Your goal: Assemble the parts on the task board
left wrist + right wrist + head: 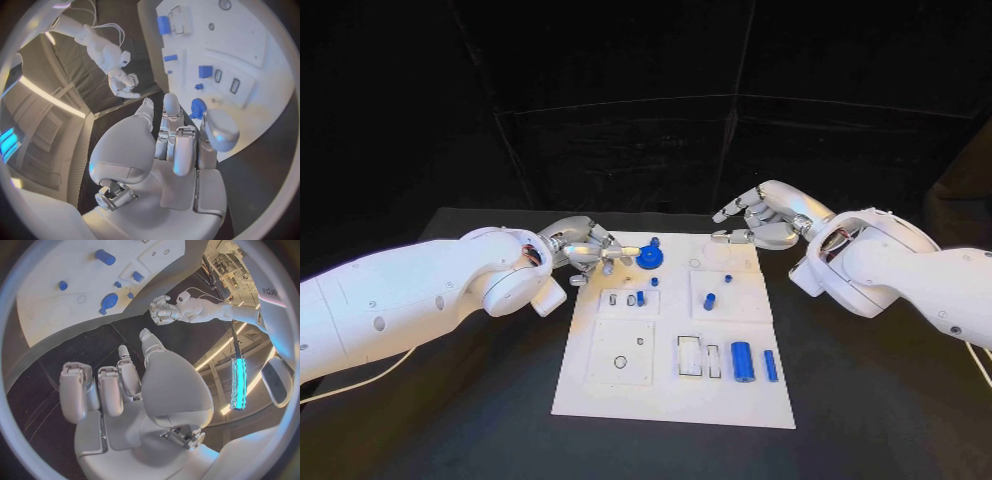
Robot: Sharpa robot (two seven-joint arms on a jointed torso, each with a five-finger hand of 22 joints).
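Left hand hangs at the task board's far left corner, fingers loosely curled and holding nothing, just beside the round blue knob part. Right hand is off the far right corner over the black surface, fingers half spread and empty. Two blue cylinders lie near the board's near right edge.

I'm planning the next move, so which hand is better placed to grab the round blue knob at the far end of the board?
Probably the left. The left hand sits right beside the blue knob, fingers pointing at it. The right hand hovers off the board's far corner, farther from the knob.
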